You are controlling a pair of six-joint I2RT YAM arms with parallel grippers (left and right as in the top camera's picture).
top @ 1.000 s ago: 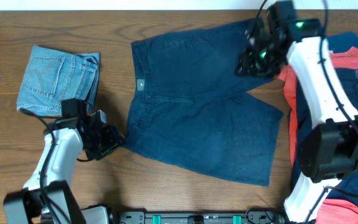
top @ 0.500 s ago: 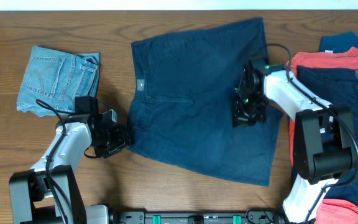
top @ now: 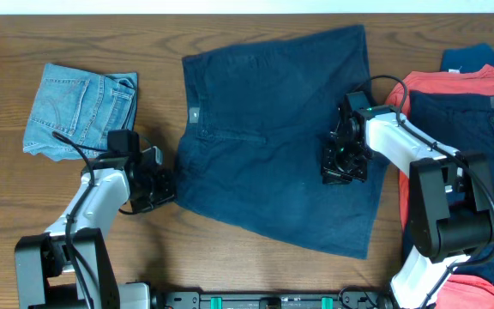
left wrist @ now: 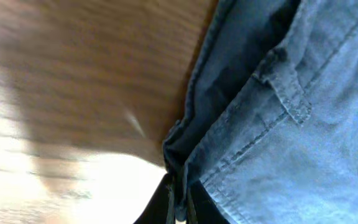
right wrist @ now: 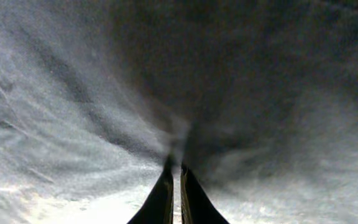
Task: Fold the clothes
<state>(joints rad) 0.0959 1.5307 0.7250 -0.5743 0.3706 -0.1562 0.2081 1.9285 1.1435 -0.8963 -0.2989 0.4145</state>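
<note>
Dark navy shorts (top: 264, 129) lie spread flat in the middle of the table, waistband to the left. My left gripper (top: 163, 184) is shut on the waistband's lower left corner; the left wrist view shows the waistband edge (left wrist: 182, 180) pinched between the fingers (left wrist: 180, 208). My right gripper (top: 340, 167) presses down on the shorts' right half, fingers nearly together. The right wrist view shows dark cloth (right wrist: 166, 81) bunched at the fingertips (right wrist: 174, 171). A folded light-blue denim piece (top: 80, 110) lies at the far left.
A pile of clothes, coral (top: 478, 86) and navy (top: 470, 137), lies along the right edge beside the right arm. A teal piece (top: 470, 58) shows at the back right. Bare wood table (top: 24, 197) surrounds the left arm.
My right arm came down from the shorts' far right corner onto the right half of the shorts, and the leg now lies flat. My left gripper crept slightly right at the waistband corner.
</note>
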